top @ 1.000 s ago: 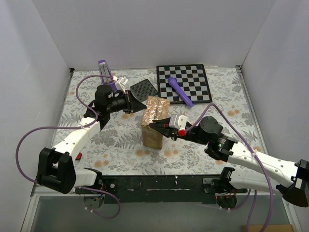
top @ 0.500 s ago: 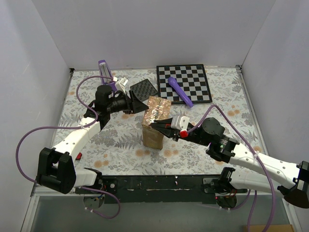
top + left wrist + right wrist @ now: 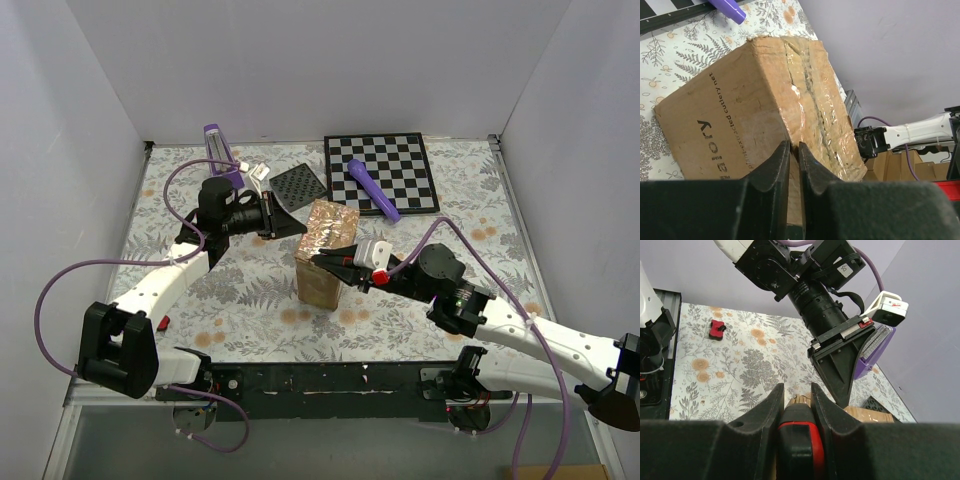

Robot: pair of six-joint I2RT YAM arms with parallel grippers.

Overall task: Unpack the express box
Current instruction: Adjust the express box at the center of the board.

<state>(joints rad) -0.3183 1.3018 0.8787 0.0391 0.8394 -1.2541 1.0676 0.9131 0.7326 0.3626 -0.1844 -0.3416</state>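
Far left on the flowered table (image 3: pixel 250 290): one small red clip (image 3: pixel 163 322) near the front, and one purple-framed grater (image 3: pixel 215 140) at the back.

The left gripper (image 3: pixel 297 225) reaches in to the upper left edge of the express box (image 3: pixel 318 285). Its fingers are almost together with only a slit between them, tips at the taped corner. I cannot tell whether tape is nipped there. My reading: it steadies the carton or picks at the tape.

One dark dotted plate (image 3: pixel 298 183) lies behind it.

The box — one only — stands mid-table between the two grippers, glossy taped flaps up and not yet opened.

The right gripper (image 3: pixel 330 263) is clamped on one black-and-red tool (image 3: pixel 799 437), probably a cutter. Its front end meets the box's near top edge — likely to slit the tape.

Further right, at the back: one purple microphone (image 3: pixel 372 188) lying on one chessboard (image 3: pixel 400 160)
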